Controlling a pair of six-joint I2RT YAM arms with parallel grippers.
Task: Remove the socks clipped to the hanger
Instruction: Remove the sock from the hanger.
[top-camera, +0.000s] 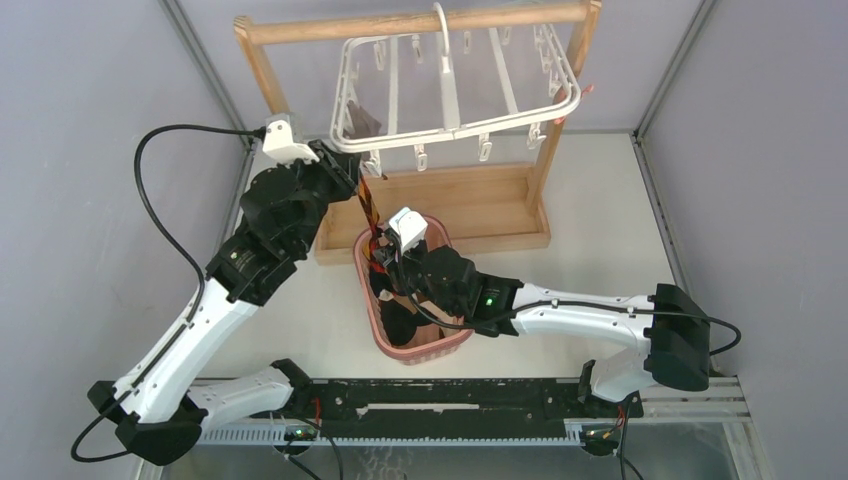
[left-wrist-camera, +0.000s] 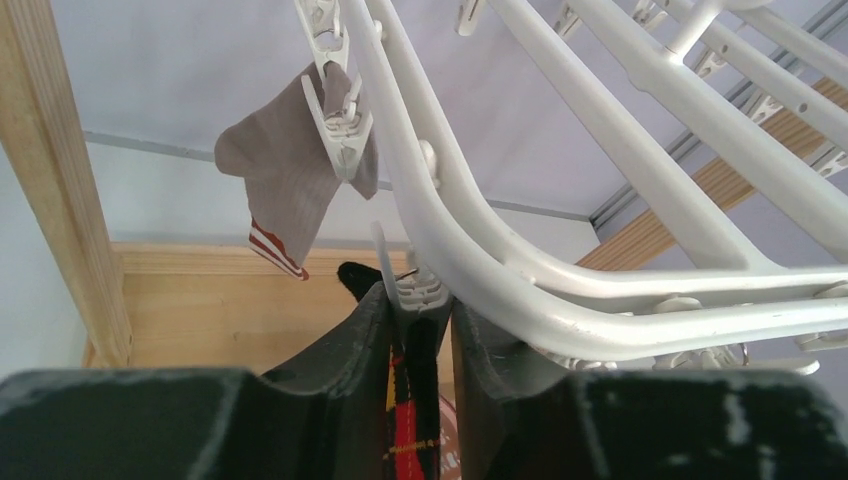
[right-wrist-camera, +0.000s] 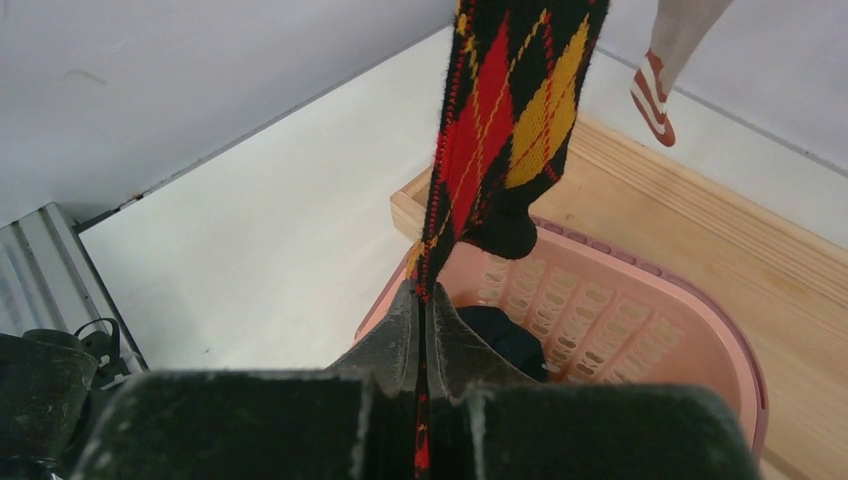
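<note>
Top external view alone gives the whole layout: the hanger (top-camera: 455, 90) hangs by its hook from the top bar of the wooden rack (top-camera: 470, 205). The pink basket (top-camera: 425, 352) sits on the table (top-camera: 600, 240) against the front of the rack's base, below the hanger's near left corner. From that corner the argyle sock (top-camera: 370, 215) runs taut and slanted down to the basket, with the left gripper (top-camera: 352, 178) at its upper end and the right gripper (top-camera: 385, 265) at its lower end. Left wrist view adds what cannot be made out from above: that arm's jaws stand narrow, closed in on either side of the clip (left-wrist-camera: 420, 290) that holds the argyle sock, and red-and-black fabric shows below between the fingers. A grey sock (left-wrist-camera: 290, 180) with a red-and-white cuff hangs from another clip further along the same rail, apart from the fingers. Right wrist view shows that arm's jaws pinched tight on the lower part of the argyle sock, by the basket's left rim toward the back, and a black sock (right-wrist-camera: 510, 335) lying inside the basket. Room is tight on the left, where the rack's upright post stands near the left arm and the curved hanger rim passes right above its fingers. Bare white table stretches right of the basket to the grey wall (top-camera: 770, 150), and the right arm lies across its near part.
</note>
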